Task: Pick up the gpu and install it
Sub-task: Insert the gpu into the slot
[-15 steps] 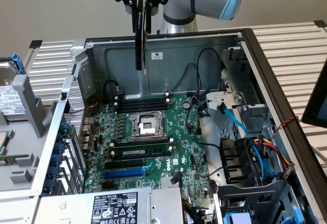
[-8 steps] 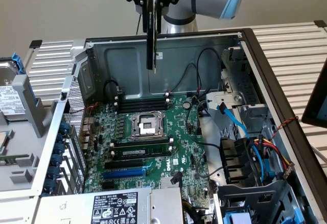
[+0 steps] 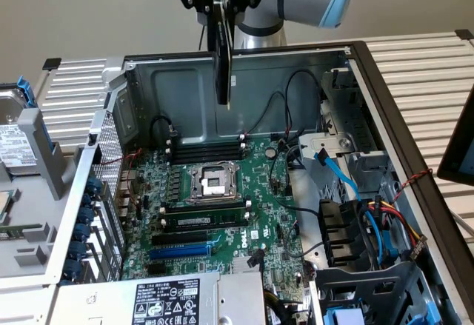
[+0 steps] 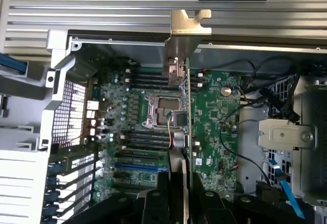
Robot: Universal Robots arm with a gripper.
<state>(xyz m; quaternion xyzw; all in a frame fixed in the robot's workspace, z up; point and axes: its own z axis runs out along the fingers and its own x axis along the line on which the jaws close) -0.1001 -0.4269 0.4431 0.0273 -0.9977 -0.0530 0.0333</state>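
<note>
Slatted metal surface [image 3: 422,66] is carrying the open computer case [image 3: 185,88]. Above its motherboard [image 3: 244,192], the gripper [image 3: 220,10] is pinching the gpu [image 3: 222,73], which is hanging straight below, long axis roughly horizontal, bracket [image 4: 190,22] pointing away from the blue slot [image 3: 181,250].
</note>
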